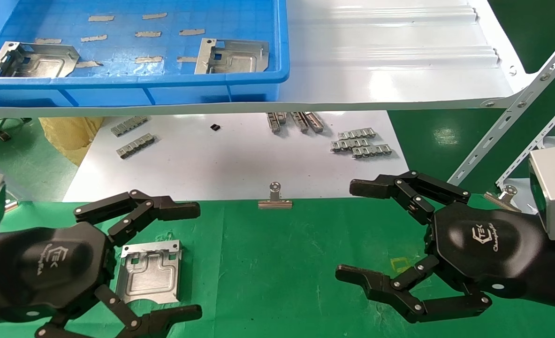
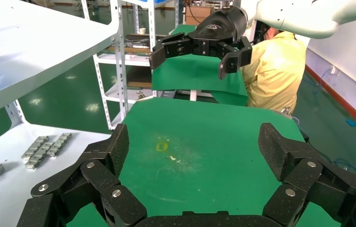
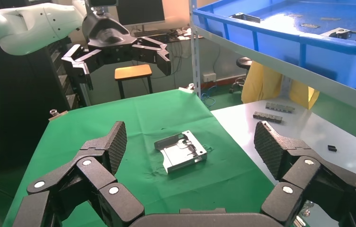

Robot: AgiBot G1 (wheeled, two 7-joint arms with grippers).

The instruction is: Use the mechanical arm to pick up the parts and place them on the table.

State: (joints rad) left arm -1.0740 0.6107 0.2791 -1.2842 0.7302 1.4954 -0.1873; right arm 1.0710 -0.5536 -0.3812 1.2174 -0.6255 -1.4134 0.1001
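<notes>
One silvery part (image 1: 150,272) lies flat on the green table (image 1: 282,263) at the near left; it also shows in the right wrist view (image 3: 181,151). My left gripper (image 1: 190,263) is open and empty, its fingers spread either side of that part, and the right wrist view shows it (image 3: 114,52) well above the cloth. My right gripper (image 1: 347,230) is open and empty over bare cloth at the near right, and shows in the left wrist view (image 2: 200,47). Two more parts (image 1: 33,58) (image 1: 232,56) lie in the blue bin (image 1: 164,80).
The bin stands on a white shelf (image 1: 399,56) over a glossy white sheet (image 1: 211,164) with ridged metal strips (image 1: 361,143). A binder clip (image 1: 275,197) sits at the cloth's far edge. Slotted shelf struts (image 1: 516,122) rise at the right.
</notes>
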